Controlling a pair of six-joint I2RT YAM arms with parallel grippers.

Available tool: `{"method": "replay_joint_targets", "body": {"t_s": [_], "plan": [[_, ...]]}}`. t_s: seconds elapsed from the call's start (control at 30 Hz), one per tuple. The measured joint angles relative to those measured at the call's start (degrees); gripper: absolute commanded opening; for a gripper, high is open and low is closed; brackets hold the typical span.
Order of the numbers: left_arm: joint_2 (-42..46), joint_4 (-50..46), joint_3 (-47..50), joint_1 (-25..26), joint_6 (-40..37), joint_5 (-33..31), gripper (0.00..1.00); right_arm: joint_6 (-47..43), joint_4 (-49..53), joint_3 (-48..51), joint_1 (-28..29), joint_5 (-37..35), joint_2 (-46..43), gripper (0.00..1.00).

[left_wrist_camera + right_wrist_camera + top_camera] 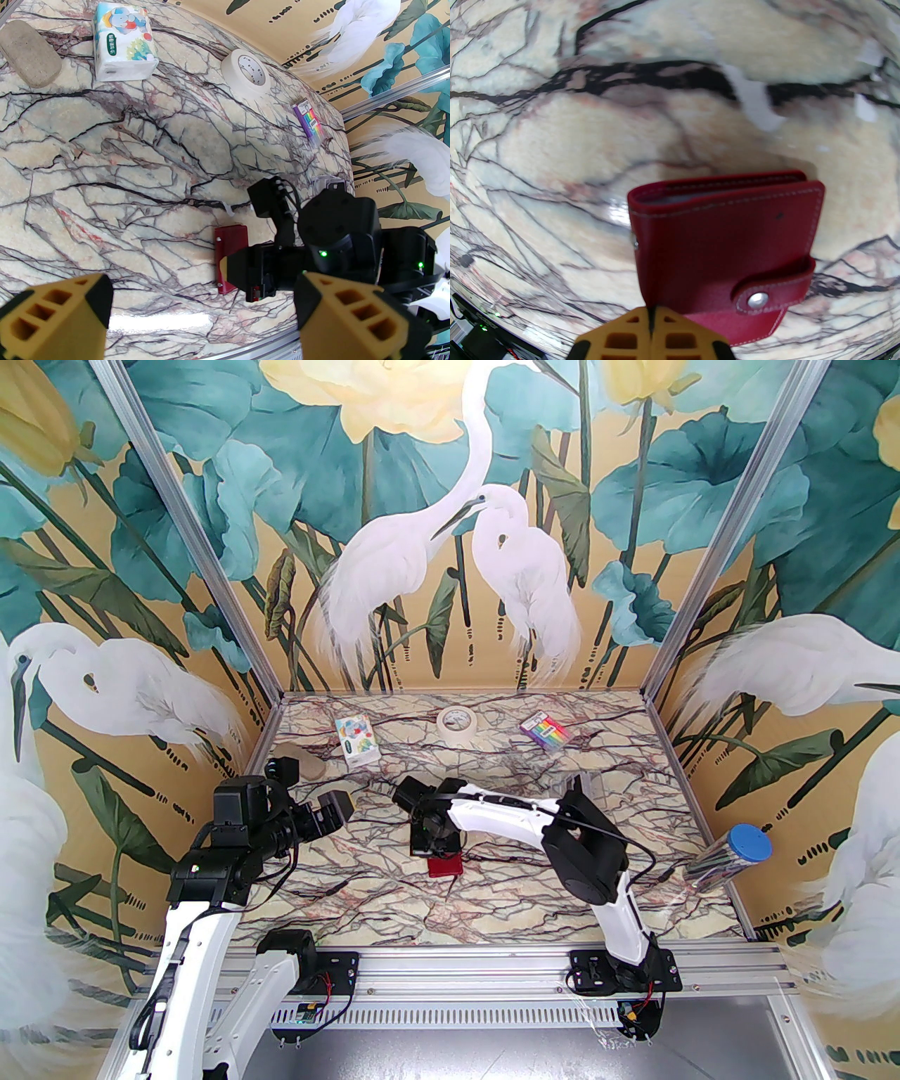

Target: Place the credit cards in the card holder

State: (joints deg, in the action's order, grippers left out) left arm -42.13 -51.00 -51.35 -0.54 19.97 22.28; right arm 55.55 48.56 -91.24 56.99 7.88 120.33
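Nearest, an aluminium rail (457,972) carried both arm bases at the desk's edge. The desk (492,915) was a glossy marble print, cream crossed by dark and reddish veins.

The left tool (202,295) hung above it, yellow fingers (59,316) spread wide with nothing between them. To its right and slightly farther, the right tool (652,316) pointed down with its fingers pressed together. Only a thin seam showed between them, and nothing was visibly gripped.

The card holder (724,246) lay flat on the desk with its near edge touching that tool's tips. It was dark red, folded shut, its snap tab fastened. Just beyond it lay a small white scrap (756,105).

Well beyond both tools, near the back wall, sat a tan oblong block (30,52), a printed tissue pack (358,740), a roll of white tape (457,722) and a rainbow-striped packet (545,730). Far to the right tool's right, a clear tube with a blue cap (749,845) leaned at the desk's side edge.

Aluminium corner posts (191,529) framed walls papered with white egrets (513,571), teal lotus leaves and pale yellow blooms on gold.
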Motion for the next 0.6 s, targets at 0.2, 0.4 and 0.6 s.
{"method": "replay_joint_targets", "body": {"t_s": [0.2, 0.4, 0.6], "plan": [[-1.44, 0.02, 0.0, 0.24, 0.04, 0.15, 0.9, 0.22, -0.55, -0.76, -0.07, 1.6, 0.42, 0.25], [-2.21, 1.55, 0.46, 0.61, 2.32, 4.13, 0.83, -0.07, -1.22, -1.22, -0.07, 1.99, -0.48, 0.36], [-2.99, 8.04, 5.95, 5.38, 9.14, 9.53, 0.78, -0.98, -1.6, 2.25, -1.62, 0.44, -7.91, 0.35]]}}
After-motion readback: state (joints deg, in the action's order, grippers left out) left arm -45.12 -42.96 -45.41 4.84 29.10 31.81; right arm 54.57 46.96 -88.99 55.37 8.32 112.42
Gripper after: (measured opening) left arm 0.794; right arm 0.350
